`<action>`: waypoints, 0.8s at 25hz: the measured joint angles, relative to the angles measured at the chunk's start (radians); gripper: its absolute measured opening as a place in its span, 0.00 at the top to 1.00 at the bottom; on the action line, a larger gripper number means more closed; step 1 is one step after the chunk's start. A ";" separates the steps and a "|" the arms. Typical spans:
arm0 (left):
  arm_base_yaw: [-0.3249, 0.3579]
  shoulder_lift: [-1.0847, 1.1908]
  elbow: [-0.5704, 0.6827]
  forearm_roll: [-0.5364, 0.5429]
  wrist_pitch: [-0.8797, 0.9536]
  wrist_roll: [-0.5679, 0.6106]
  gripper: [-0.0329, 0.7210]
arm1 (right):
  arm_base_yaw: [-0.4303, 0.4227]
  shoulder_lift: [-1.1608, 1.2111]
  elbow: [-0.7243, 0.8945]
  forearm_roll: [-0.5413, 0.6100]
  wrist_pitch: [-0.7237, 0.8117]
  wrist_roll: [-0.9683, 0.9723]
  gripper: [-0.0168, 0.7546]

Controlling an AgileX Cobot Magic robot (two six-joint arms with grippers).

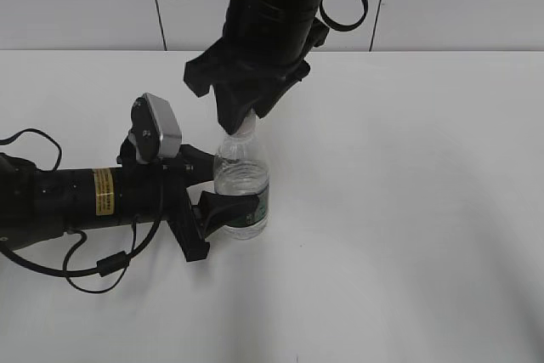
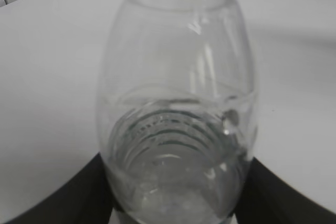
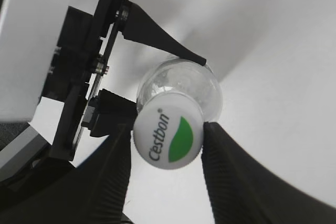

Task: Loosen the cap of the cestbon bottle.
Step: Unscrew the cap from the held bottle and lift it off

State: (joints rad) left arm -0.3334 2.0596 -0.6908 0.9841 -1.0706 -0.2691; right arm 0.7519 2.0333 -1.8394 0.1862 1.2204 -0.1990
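Note:
The cestbon bottle [image 1: 242, 184] stands upright on the white table, clear and ribbed, with a dark green label band low on its body. My left gripper [image 1: 212, 201] is shut on the bottle's lower body from the left; in the left wrist view the bottle [image 2: 176, 124] fills the frame between the black fingers [image 2: 176, 203]. My right gripper [image 1: 242, 125] comes down from above and is shut on the cap [image 3: 168, 130], white with a green half-moon and "Cestbon" lettering. In the exterior view only the cap's lower edge [image 1: 246, 129] shows below the fingers.
The white table [image 1: 408, 210] stretches to the right and front of the bottle. The left arm [image 1: 76, 197] lies across the table's left side with a looped black cable [image 1: 102, 265]. A tiled wall runs behind the table.

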 joint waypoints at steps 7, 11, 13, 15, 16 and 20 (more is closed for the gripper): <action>0.000 0.000 0.000 0.000 0.000 0.000 0.44 | 0.000 0.006 0.000 0.001 0.000 -0.001 0.57; 0.000 0.000 0.000 0.000 0.000 0.000 0.44 | 0.000 0.006 0.000 -0.006 0.000 -0.008 0.58; 0.000 0.000 0.000 -0.001 0.000 0.000 0.44 | 0.000 0.006 0.000 -0.007 0.000 -0.060 0.58; 0.000 0.000 0.000 -0.001 0.000 0.000 0.44 | 0.000 0.006 -0.001 -0.007 0.000 -0.183 0.58; 0.000 0.000 0.000 -0.001 0.000 0.000 0.44 | 0.000 0.006 -0.001 -0.008 0.000 -0.251 0.58; 0.000 0.000 0.000 -0.001 0.000 0.000 0.44 | 0.000 0.005 -0.002 -0.012 -0.001 -0.637 0.58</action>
State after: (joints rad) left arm -0.3334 2.0596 -0.6908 0.9833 -1.0706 -0.2691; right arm 0.7519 2.0385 -1.8410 0.1745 1.2195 -0.8361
